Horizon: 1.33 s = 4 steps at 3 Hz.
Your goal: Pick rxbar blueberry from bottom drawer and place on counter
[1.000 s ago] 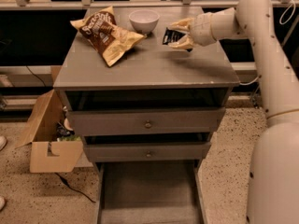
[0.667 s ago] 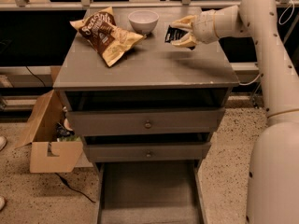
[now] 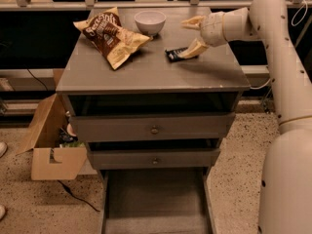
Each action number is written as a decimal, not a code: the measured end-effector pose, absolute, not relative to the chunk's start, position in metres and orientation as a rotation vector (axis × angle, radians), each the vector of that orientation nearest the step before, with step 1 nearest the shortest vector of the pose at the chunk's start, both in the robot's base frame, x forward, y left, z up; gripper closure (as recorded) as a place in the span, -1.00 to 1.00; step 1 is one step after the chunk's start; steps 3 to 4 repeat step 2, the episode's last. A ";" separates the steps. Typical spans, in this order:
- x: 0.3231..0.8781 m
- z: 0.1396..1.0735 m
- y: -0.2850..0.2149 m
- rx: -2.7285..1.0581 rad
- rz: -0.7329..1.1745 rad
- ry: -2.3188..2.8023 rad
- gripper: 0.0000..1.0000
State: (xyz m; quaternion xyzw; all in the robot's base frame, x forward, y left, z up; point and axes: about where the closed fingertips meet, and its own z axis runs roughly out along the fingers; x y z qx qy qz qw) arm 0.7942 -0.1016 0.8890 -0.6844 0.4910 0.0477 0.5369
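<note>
Far left, on the speckled floor beside the cabinet: an open cardboard box (image 3: 48, 152). On the grey surface (image 3: 146, 74), toward its back left: a crinkled brown-and-yellow chip bag (image 3: 109, 35), lying flat. Just right of it, at the back edge: a small white bowl (image 3: 149, 22), upright, apart from the bag. Beneath the surface, in the middle: top drawer (image 3: 122, 129) and middle drawer (image 3: 122, 159), each with a round knob. Below these, the bottom drawer (image 3: 156, 199), pulled out toward the camera. Further right on the surface: the rxbar blueberry (image 3: 174, 54), dark wrapper, lying flat, apart from bowl and bag. At its right end: the end effector (image 3: 193, 35), spread wide, gripping nothing. Lower finger (image 3: 196, 48) slanting down to the bar's right end, touching or just above, cannot tell which. Upper finger raised near the back edge. Far right: the pale arm (image 3: 273, 43), reaching in over the surface.
</note>
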 end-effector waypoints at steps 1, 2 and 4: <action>0.790 0.892 -0.114 -1.580 0.116 1.176 -1.00; 0.770 0.915 -0.166 -1.364 0.085 1.212 -1.00; 0.770 0.915 -0.166 -1.364 0.085 1.212 -1.00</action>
